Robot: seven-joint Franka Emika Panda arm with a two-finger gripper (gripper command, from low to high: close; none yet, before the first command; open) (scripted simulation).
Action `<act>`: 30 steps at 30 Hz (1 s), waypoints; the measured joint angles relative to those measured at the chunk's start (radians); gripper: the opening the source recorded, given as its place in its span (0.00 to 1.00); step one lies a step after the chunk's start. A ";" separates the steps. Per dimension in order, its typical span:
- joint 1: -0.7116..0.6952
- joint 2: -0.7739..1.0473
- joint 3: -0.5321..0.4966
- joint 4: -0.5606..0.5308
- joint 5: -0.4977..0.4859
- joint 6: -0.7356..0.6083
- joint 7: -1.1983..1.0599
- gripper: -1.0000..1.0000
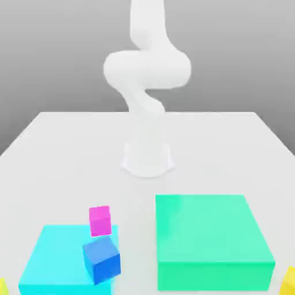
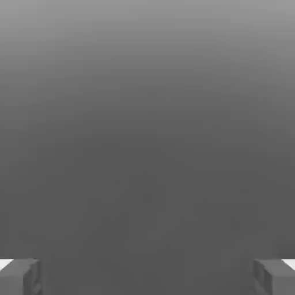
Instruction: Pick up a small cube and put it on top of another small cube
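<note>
The blue cube (image 1: 101,259) stands at the cyan block's near right corner, turned at an angle. A yellow cube (image 1: 288,281) shows at the exterior view's lower right corner, cut by the frame edge. Another yellow corner (image 1: 2,286) peeks in at the lower left edge; I cannot tell which of the two is the small cube. In the hand view my gripper (image 2: 147,278) is open, its grey fingertips (image 2: 20,277) far apart with nothing between them, facing a plain grey background.
A wide flat cyan block (image 1: 57,262) lies at the front left with a small magenta cube (image 1: 99,220) at its far edge. A large green block (image 1: 210,236) lies at the front right. The white arm base (image 1: 147,157) stands mid-table.
</note>
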 joint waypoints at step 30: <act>0.279 1.099 0.186 0.148 -0.150 0.240 -0.239 0.50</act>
